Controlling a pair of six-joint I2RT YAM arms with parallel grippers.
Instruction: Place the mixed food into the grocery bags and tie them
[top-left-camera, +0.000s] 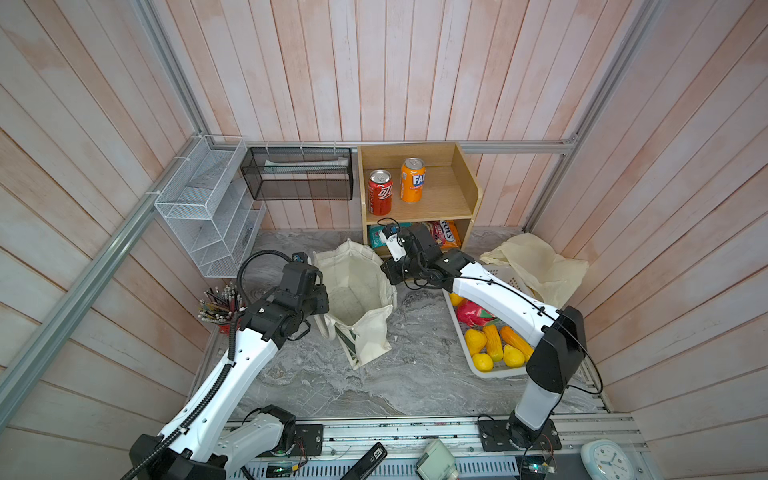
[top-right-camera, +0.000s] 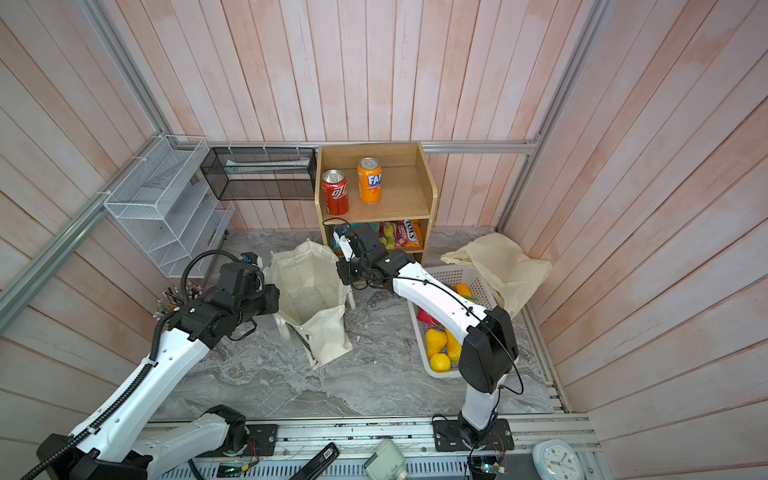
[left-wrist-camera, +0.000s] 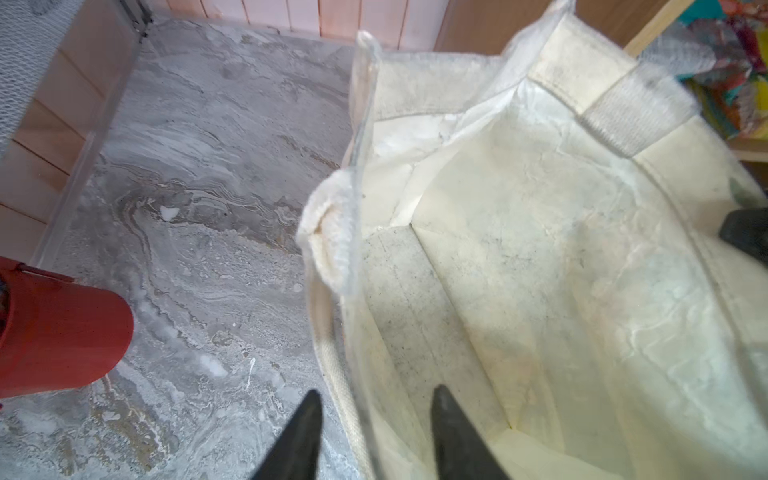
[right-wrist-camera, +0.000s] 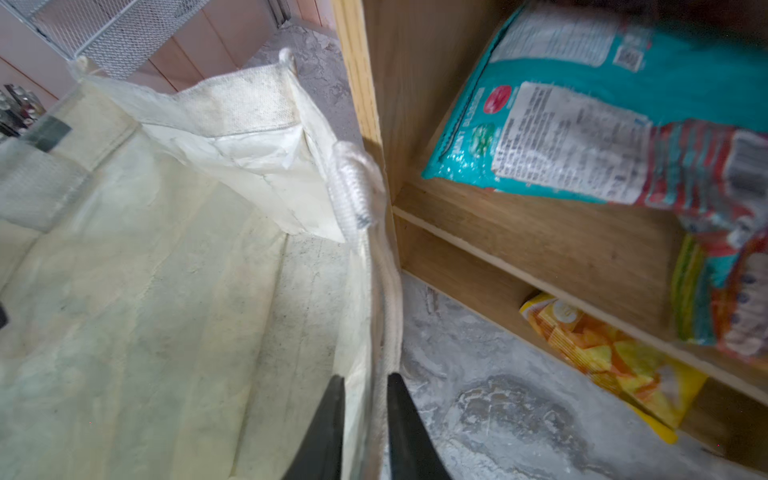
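— Bags?
— 2: cream cloth tote (top-left-camera: 357, 286), open in the middle; crumpled pale-yellow cloth bag (top-left-camera: 536, 266) against the white basket (top-left-camera: 494, 372).
— Grippers?
— 2: right gripper (right-wrist-camera: 365, 378) clamped on the tote's rim; left gripper (left-wrist-camera: 376, 395) astride the opposite rim, jaws apart.
— Food?
— 1 red cola can (top-left-camera: 380, 192) on the wooden shelf (top-left-camera: 440, 208), 1 teal packet (right-wrist-camera: 582, 124) beneath. Grey marble tabletop (top-left-camera: 415, 374), pink plank walls (top-left-camera: 374, 62).

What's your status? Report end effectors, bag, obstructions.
Right end effector shut on cream tote rim. Left end effector astride opposite rim, grip unclear. Tote upright, mouth open, empty; cola can on shelf. Nothing blocking the mouth.
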